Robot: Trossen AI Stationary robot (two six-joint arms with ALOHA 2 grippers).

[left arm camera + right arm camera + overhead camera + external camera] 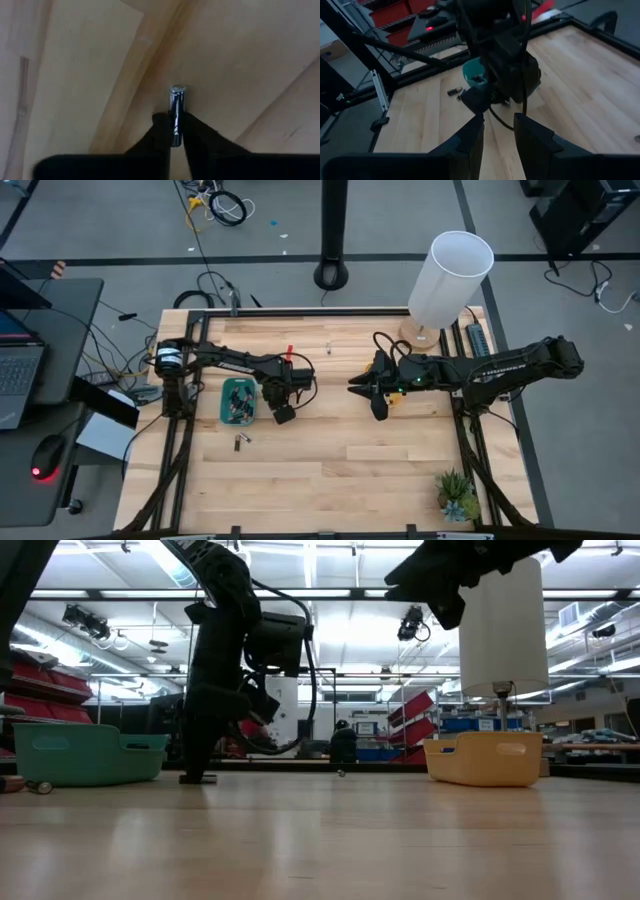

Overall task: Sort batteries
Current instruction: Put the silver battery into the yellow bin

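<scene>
My left gripper [284, 414] stands just right of the green tray [238, 401], fingers down at the table top, shut on a small silver battery [176, 107]. The tray holds several dark batteries. Two loose batteries lie on the wood in front of the tray; they also show in the low view [40, 786]. My right gripper [365, 387] hangs open and empty above the table's middle, its fingers [470, 137] pointing toward the left arm. The yellow tray [485, 758] stands on the right side. My left gripper pinches the silver battery between its two fingertips [161, 125], on the battery's sides. The fingers come from above, pointing down, and lie across it. The battery's metal end [177, 90] sticks out past the fingers. It sits at the table top; whether it is lifted I cannot tell.
A white cylindrical lamp [450, 280] stands at the far right and a small potted plant [457, 495] at the near right corner. A tiny object [328, 340] lies near the far edge. Bare wood stretches across the near half of the table [340, 470].
</scene>
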